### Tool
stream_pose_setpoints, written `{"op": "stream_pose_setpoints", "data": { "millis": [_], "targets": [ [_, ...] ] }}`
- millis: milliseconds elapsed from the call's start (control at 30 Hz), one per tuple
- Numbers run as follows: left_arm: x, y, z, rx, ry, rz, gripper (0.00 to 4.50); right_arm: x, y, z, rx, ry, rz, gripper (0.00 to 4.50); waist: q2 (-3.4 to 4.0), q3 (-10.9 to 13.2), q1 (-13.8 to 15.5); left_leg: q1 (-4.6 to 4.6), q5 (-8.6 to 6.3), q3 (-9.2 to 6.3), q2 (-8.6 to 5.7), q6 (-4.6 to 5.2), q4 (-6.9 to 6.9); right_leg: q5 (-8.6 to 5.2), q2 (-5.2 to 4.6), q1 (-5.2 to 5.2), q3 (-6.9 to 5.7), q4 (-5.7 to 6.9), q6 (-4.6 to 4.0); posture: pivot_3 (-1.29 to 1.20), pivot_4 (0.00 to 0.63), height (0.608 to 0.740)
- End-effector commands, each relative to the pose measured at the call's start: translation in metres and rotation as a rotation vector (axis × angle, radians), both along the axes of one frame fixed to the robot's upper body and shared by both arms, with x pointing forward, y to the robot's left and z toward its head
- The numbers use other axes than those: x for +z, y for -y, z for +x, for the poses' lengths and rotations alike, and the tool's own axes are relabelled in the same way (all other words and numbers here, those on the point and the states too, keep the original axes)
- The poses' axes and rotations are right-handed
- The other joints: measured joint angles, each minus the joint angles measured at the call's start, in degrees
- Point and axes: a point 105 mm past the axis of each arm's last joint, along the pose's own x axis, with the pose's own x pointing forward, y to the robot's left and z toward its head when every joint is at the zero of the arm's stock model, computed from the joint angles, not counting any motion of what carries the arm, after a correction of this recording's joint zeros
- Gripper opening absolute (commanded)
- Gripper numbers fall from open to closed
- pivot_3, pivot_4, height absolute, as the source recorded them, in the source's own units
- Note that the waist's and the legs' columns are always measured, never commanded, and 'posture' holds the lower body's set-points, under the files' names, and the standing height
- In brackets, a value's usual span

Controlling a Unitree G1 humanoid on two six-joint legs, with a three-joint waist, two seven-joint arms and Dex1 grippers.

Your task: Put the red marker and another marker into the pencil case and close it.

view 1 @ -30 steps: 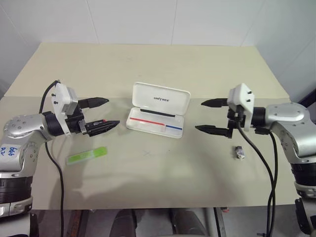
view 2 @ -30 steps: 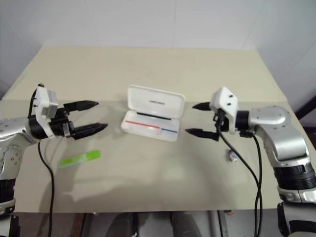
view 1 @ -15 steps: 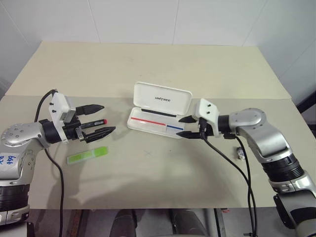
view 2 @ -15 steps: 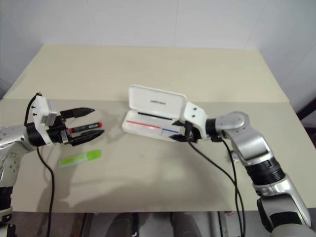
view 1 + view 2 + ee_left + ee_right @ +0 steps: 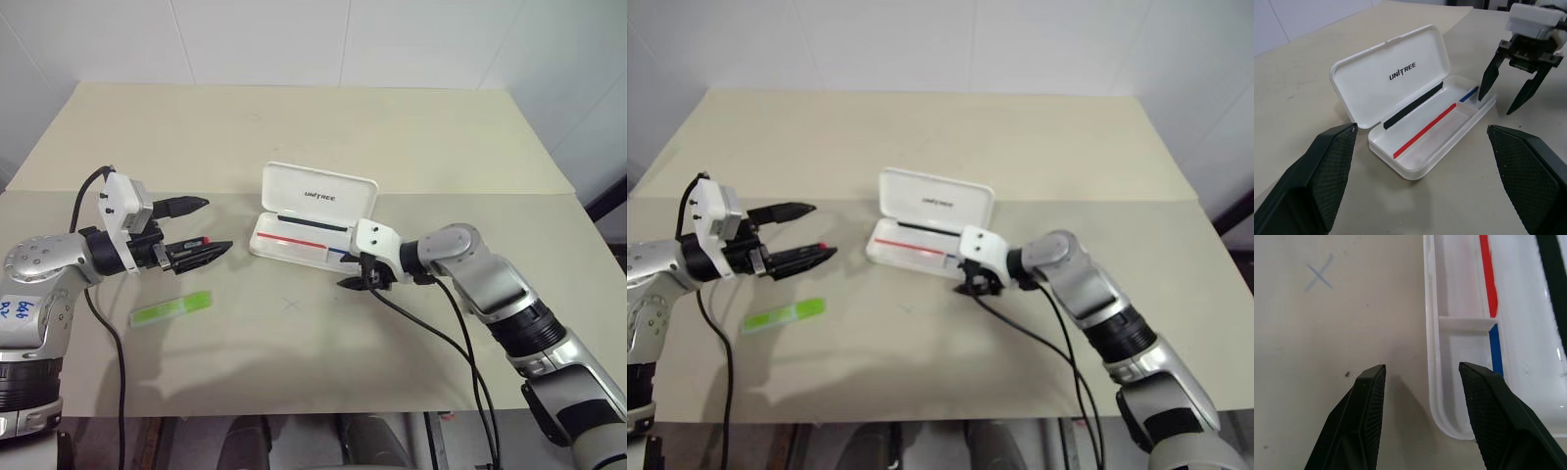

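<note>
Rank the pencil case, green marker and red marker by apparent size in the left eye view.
1. pencil case, open, clearly largest.
2. green marker, lying flat on the table.
3. red marker, smallest as seen, but the left gripper partly hides it, so ranks two and three are unsure.

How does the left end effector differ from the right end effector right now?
The left end effector is spread wide; the right end effector is open less far. The left one hovers level, off to one side of the pencil case; the right one tilts down at the case's corner, one finger inside the base and one outside its wall. Both have black fingers and hold nothing.
</note>
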Motion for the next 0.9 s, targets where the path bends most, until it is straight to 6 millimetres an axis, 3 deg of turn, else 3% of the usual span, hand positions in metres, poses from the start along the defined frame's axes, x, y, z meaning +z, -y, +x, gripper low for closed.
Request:
{"op": "stream_pose_setpoints", "data": {
  "millis": [33, 100, 333, 367, 633, 900],
  "targets": [
    [0.017, 0.005, -0.004, -0.012, 0.069, 0.010, 4.50, -0.001, -0.001, 0.008, 0.008, 0.047, -0.041, 2.50, 0.00, 0.0, 0.0, 0.00, 0.00, 0.00, 0.00, 0.00, 0.00, 0.00, 0.00, -0.01, 0.00, 0.01, 0.00, 0.00, 0.150, 0.740],
    [0.017, 0.005, -0.005, -0.011, 0.072, 0.010, 4.50, -0.005, 0.001, 0.011, 0.009, 0.051, -0.061, 2.50, -0.01, 0.0, -0.1, 0.01, 0.00, 0.01, 0.00, 0.00, 0.02, 0.00, 0.00, -0.01, 0.00, 0.04, 0.00, 0.00, 0.150, 0.740],
    [0.018, 0.003, -0.008, -0.006, 0.072, 0.016, 4.50, 0.001, -0.002, 0.011, 0.033, 0.059, -0.054, 0.16, -0.02, 0.0, -0.6, 0.05, 0.06, -0.01, -0.02, -0.01, 0.17, 0.02, 0.01, 0.01, 0.02, 0.23, 0.00, 0.00, 0.150, 0.740],
    [0.018, 0.003, -0.008, -0.008, 0.070, 0.018, 4.50, 0.002, -0.002, 0.011, 0.035, 0.060, -0.054, 0.04, -0.03, 0.0, -0.6, 0.05, 0.06, -0.02, -0.02, -0.01, 0.16, 0.02, 0.01, 0.02, 0.02, 0.23, 0.00, 0.00, 0.150, 0.740],
    [0.002, -0.004, -0.032, -0.098, -0.046, 0.107, 4.50, 0.010, 0.002, -0.001, 0.111, 0.065, -0.009, 0.04, -0.03, 0.0, -1.2, 0.00, 0.04, -0.02, -0.02, -0.04, -0.02, -0.03, -0.01, -0.05, 0.01, 0.13, -0.04, 0.00, 0.150, 0.740],
    [-0.011, -0.018, -0.044, -0.111, -0.083, 0.195, 4.50, 0.011, 0.018, -0.044, 0.348, 0.066, -0.023, 0.04, -0.04, 0.0, -1.2, -0.03, 0.00, -0.03, 0.00, -0.08, -0.21, -0.18, -0.01, -0.14, -0.03, 0.11, -0.14, 0.00, 0.150, 0.740]
  ]
}}
